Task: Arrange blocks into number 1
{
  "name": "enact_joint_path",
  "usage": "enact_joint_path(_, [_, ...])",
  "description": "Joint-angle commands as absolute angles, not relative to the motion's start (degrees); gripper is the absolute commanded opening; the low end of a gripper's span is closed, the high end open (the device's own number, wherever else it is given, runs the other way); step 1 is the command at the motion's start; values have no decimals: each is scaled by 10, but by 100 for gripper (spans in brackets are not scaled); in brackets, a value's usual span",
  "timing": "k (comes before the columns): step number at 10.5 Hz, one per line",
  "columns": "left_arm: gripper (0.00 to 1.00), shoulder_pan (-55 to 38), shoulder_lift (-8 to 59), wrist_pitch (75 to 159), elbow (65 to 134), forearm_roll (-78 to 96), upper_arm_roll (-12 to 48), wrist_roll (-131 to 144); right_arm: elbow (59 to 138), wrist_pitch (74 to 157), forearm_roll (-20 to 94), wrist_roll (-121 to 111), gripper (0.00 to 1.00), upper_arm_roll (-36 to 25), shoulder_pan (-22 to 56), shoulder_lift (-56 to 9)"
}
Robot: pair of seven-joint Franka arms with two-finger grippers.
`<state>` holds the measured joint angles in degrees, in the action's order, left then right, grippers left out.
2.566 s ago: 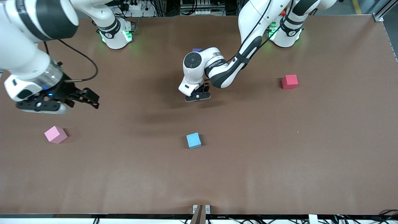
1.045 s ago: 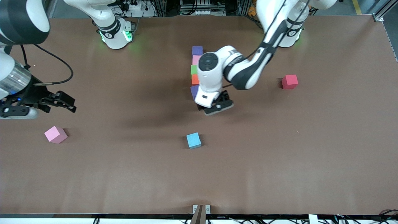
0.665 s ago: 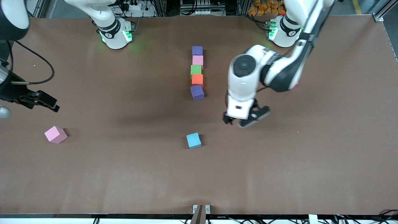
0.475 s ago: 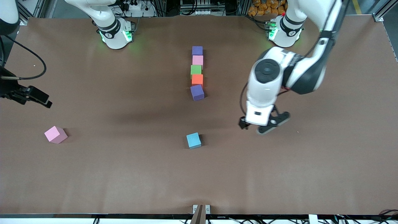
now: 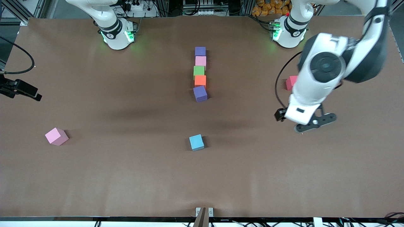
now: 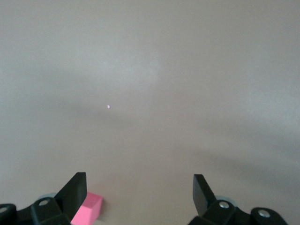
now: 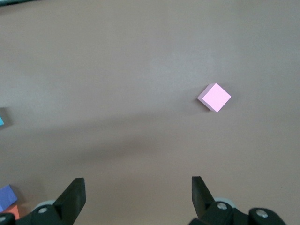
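Five blocks form a straight column mid-table: purple [image 5: 200, 51], pink [image 5: 200, 60], green [image 5: 199, 71], orange [image 5: 200, 80] and, slightly skewed, a second purple [image 5: 200, 93]. A light blue block [image 5: 196, 142] lies alone, nearer the camera. A loose pink block [image 5: 56, 136] [image 7: 215, 97] sits toward the right arm's end. The red block [image 5: 290, 82] [image 6: 89, 208] is partly covered by the left arm. My left gripper [image 5: 304, 121] [image 6: 139, 187] hangs open and empty over bare table beside the red block. My right gripper [image 5: 30, 93] [image 7: 137, 193] hangs open and empty over bare table.
The brown table [image 5: 126, 176] carries only the blocks. Both arm bases [image 5: 116, 31] stand along its edge farthest from the camera. A small metal bracket [image 5: 203, 212] sits at the nearest edge.
My left arm has swung up and away from the column toward its own end, leaving the second purple block at the column's near end. My right arm has drawn back toward the table's edge.
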<state>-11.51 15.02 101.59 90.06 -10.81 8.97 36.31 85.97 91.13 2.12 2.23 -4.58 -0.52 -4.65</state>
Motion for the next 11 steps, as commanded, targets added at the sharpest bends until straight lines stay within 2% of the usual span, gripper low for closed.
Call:
enact_joint_path(1, [100, -77, 92, 982, 916, -61, 91, 257, 872, 896, 10, -24, 100, -44, -12, -26])
enact_joint_path(5, [100, -40, 31, 955, 906, -25, 83, 116, 833, 869, 2, -25, 100, -45, -7, -33])
enact_joint_path(9, [100, -40, 23, 844, 833, 20, 34, 45, 830, 871, 3, -27, 100, -45, -8, -36])
enact_joint_path(11, [100, -40, -2, 835, 832, 26, 34, 43, 831, 879, 4, -26, 100, -45, -7, -37])
